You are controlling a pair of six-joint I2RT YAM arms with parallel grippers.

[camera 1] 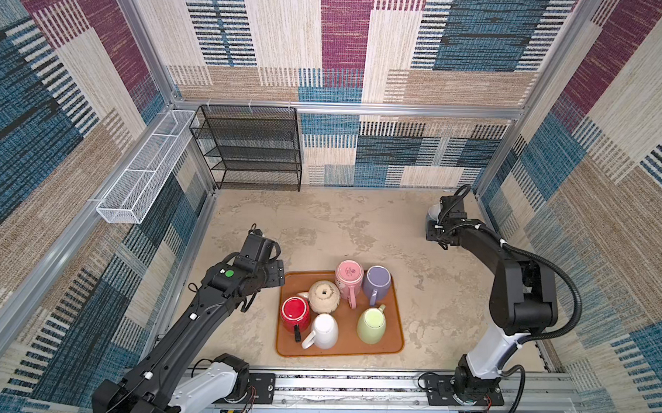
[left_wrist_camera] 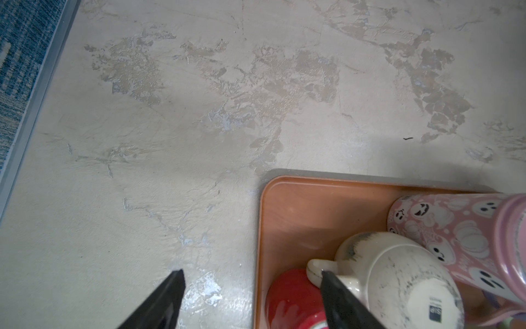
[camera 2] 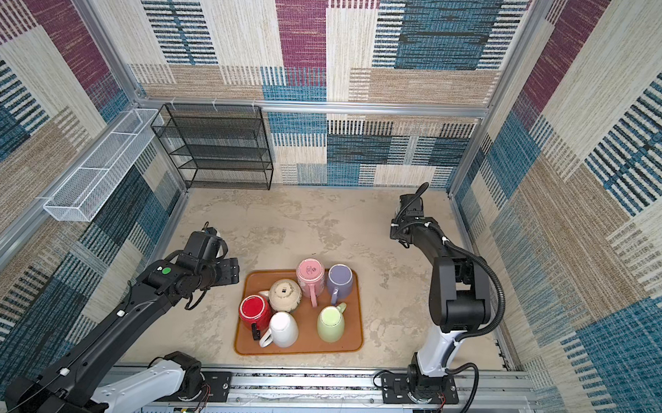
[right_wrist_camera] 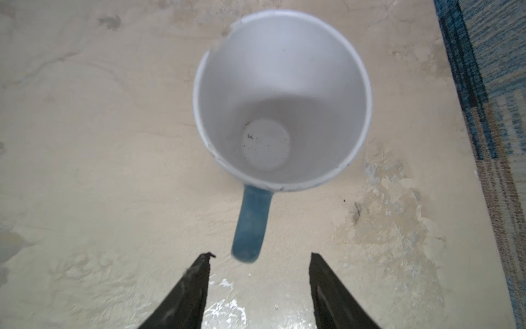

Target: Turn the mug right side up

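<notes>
the mug (right_wrist_camera: pixel 281 94) was seen upright, mouth up, untouched by the spread right gripper (right_wrist_camera: pixel 261 255). the left gripper (left_wrist_camera: pixel 252 273) was likewise spread, nothing pinched, at the tray (left_wrist_camera: pixel 284 205) corner.

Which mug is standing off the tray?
The blue-handled mug with the white inside, upright on the table; the six others sit on the orange tray.

Woven patchwork walls (camera 1: pixel 344 43) in blue, maroon, beige and tan close in three sides, set in an aluminium frame (camera 1: pixel 402 110). A black mesh rack (camera 1: pixel 253 150) stands against the back wall on the mottled beige worktop (camera 1: pixel 359 224). Just left of the rack, a white wire basket (camera 1: pixel 143 168) hangs on the side wall. The light is soft and even.
</notes>
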